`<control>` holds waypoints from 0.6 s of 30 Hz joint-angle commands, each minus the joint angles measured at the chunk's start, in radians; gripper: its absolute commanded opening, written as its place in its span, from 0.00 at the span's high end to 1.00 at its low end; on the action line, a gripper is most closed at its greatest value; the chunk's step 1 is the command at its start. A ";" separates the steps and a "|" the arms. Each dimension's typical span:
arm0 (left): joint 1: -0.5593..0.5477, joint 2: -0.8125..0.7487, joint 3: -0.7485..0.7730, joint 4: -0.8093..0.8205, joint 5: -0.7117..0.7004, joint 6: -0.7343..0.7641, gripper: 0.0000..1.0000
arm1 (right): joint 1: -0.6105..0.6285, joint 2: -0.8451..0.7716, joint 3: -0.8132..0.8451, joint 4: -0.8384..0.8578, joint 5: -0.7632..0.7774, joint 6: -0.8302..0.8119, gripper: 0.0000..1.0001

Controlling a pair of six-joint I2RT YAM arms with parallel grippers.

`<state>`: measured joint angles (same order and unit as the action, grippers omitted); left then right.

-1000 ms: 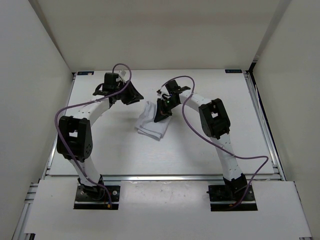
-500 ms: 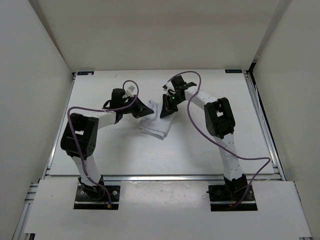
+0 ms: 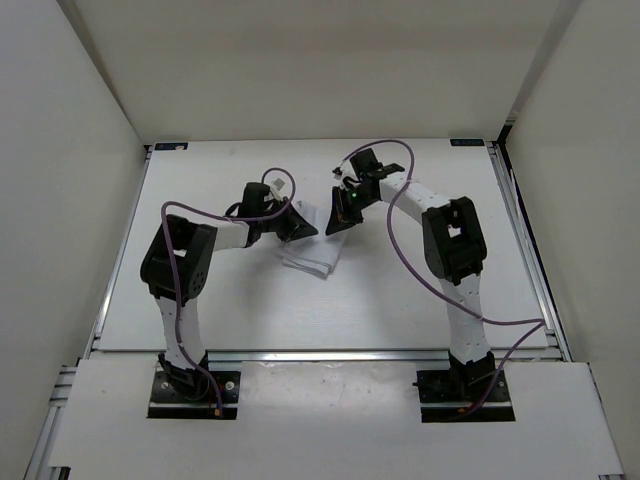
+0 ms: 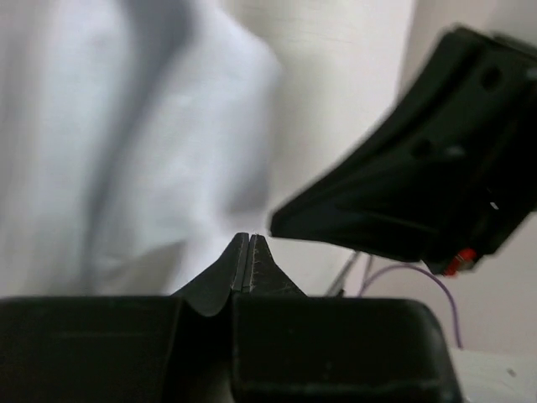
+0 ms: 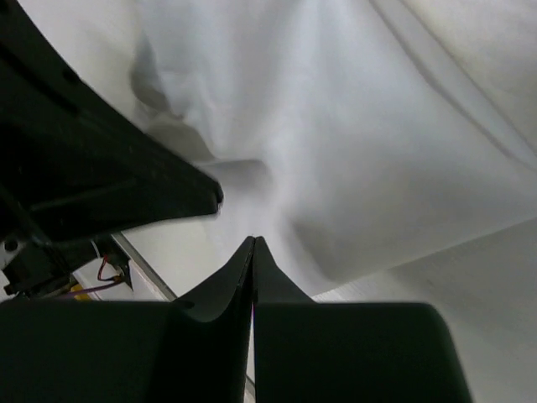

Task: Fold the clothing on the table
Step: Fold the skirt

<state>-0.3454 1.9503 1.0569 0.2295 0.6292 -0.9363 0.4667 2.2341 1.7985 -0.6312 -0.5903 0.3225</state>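
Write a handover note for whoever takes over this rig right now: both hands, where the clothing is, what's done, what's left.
Hands: the left hand is shut and appears empty, its tips over the middle of the clothing. The right hand is shut and appears to pinch the clothing, close beside it.
Position: a small layered bundle near the middle of the table, far edge beyond the hands.
Done: it looks partly folded.
Left: probably bring the far edge over toward the near side, release and flatten.
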 commanded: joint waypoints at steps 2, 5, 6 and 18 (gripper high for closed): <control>0.006 0.009 0.017 -0.094 -0.120 0.120 1.00 | 0.006 -0.005 -0.042 0.008 -0.022 0.012 0.99; -0.001 0.033 0.047 -0.175 -0.201 0.204 1.00 | -0.002 0.021 -0.044 0.001 -0.014 0.009 1.00; -0.007 0.032 0.045 -0.197 -0.229 0.233 1.00 | -0.005 0.031 -0.036 -0.007 -0.016 0.009 1.00; 0.078 -0.004 0.038 -0.213 -0.250 0.254 1.00 | 0.007 0.096 -0.094 -0.051 0.035 -0.030 1.00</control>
<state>-0.3161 1.9881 1.0954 0.0601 0.4469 -0.7227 0.4664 2.3184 1.7512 -0.6426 -0.6025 0.3283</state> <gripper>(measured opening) 0.024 0.002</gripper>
